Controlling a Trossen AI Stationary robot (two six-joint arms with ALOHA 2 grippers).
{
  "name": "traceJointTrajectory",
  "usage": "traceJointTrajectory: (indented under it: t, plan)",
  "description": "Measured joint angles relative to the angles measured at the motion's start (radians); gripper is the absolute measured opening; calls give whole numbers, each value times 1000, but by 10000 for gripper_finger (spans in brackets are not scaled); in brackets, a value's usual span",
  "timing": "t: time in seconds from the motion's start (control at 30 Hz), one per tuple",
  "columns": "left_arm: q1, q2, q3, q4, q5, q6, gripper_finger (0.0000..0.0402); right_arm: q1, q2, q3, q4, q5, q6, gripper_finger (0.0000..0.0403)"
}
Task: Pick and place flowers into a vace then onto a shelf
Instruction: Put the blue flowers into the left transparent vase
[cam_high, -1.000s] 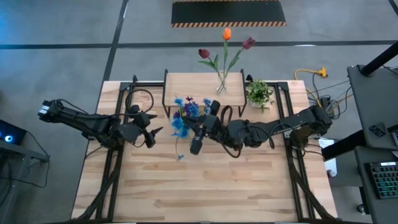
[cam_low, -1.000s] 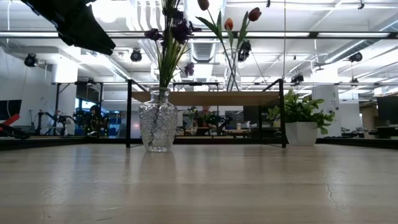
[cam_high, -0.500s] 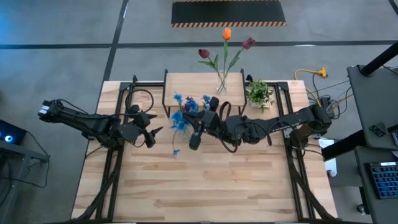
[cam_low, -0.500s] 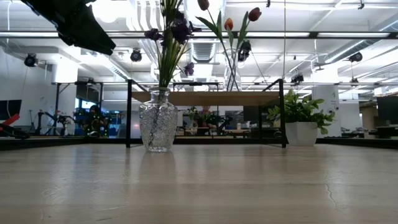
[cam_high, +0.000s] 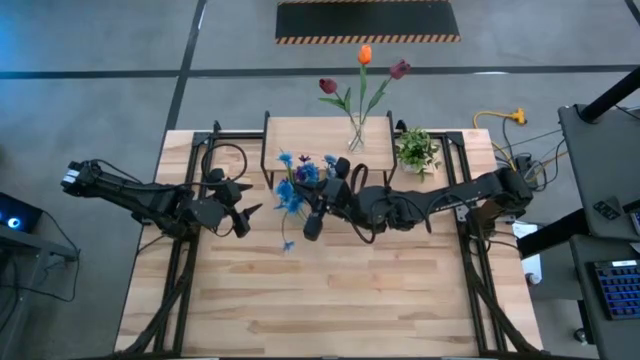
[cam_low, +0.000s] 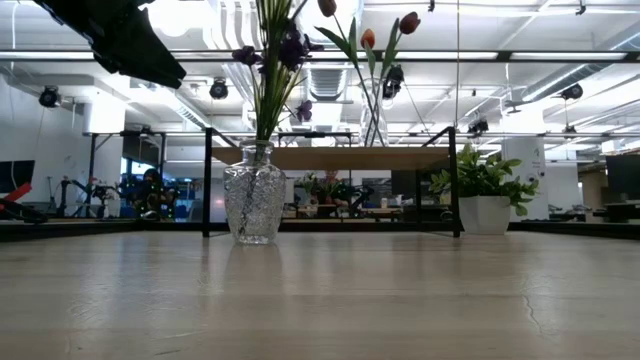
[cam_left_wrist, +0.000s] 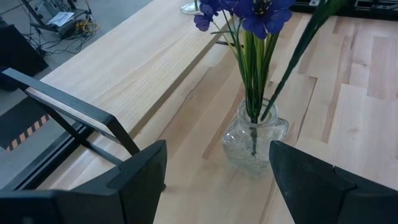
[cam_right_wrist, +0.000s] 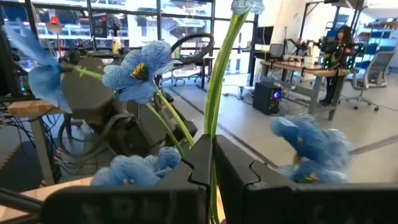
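The right claw (cam_high: 312, 226) hangs above the middle of the counter (cam_high: 340, 300), its fingers (cam_right_wrist: 186, 168) pressed together on the green stem of the blue bunch (cam_high: 291, 192), whose blooms spread just beyond the fingertips and whose drooping side stem hangs out on the near side with a small blue bloom at its end. Directly under and slightly beyond that claw stands the glass vase (cam_low: 254, 205) on the counter, already carrying the purple bunch (cam_left_wrist: 249, 9) upright in its narrow neck. The left claw (cam_high: 240, 218) waits off to the side, near the vase, its fingers (cam_left_wrist: 140, 171) spread wide and empty. Past the right claw sits the shelf (cam_high: 325, 140), with a second vase of tulips (cam_high: 362, 70) on its top board and a small potted plant (cam_high: 416, 150) just beside it. The blue bunch looks light and springy; its thin stem probably bends and may twist in the grip, so a hold low on the stem, well below the blooms, seems best for steering the tip into the neck. The vase is likely heavy, slick and breakable, so grasping it around the neck or body with firm, even pressure appears safest.
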Motion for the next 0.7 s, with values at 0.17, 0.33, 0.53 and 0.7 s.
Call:
traceJointTrajectory:
  t: [0.17,0.33,0.53,0.7]
  plan:
    - [0,0,0,0,0,0,267,0,0,-21,1,-1,22,8]
    - [0,0,0,0,0,0,267,0,0,-32,0,-16,22,8]
    - [0,0,0,0,0,0,267,-1,0,-75,3,-31,46,8]
    - [0,0,0,1,0,0,267,-4,0,-91,22,-47,49,8]
